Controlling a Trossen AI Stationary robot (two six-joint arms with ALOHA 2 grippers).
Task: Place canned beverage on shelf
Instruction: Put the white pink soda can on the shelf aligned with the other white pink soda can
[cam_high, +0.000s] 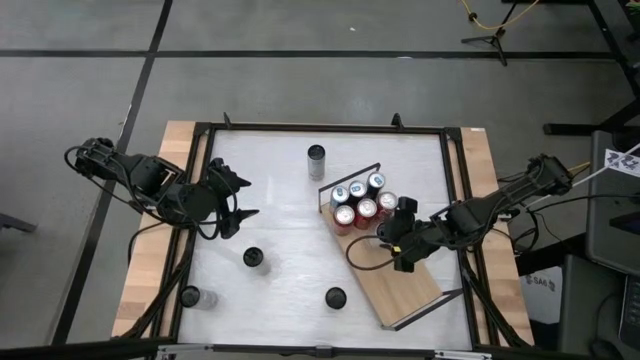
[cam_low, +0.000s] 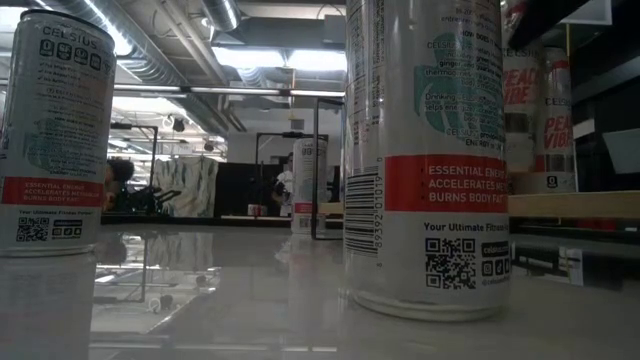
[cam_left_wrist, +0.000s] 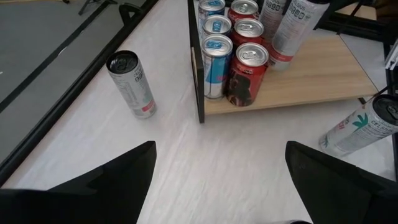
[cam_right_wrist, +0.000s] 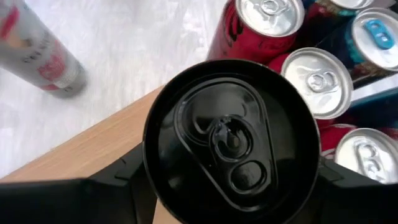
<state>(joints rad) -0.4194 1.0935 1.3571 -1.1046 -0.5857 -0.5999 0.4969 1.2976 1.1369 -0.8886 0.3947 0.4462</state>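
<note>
While the right gripper (cam_high: 400, 240) is hovering over the shelf (cam_high: 420, 290), its jaws are pinching a black-topped can (cam_right_wrist: 230, 140) upright, apparently so it lands flat beside the red and blue cans (cam_high: 360, 203) grouped at the shelf's far end. Several more cans (cam_high: 254, 258) are standing on the white counter (cam_high: 280, 200). Waiting at the counter's left edge, the left gripper (cam_left_wrist: 217, 180) is holding its jaws spread.

Shelf (cam_high: 410, 290): long light-wood board, black wire rails at short ends, lying diagonally on right half of the counter. Black-topped can (cam_right_wrist: 231, 142): upright, held over the board just beside the red and blue cans (cam_high: 360, 200) clustered at the shelf's far end
</note>
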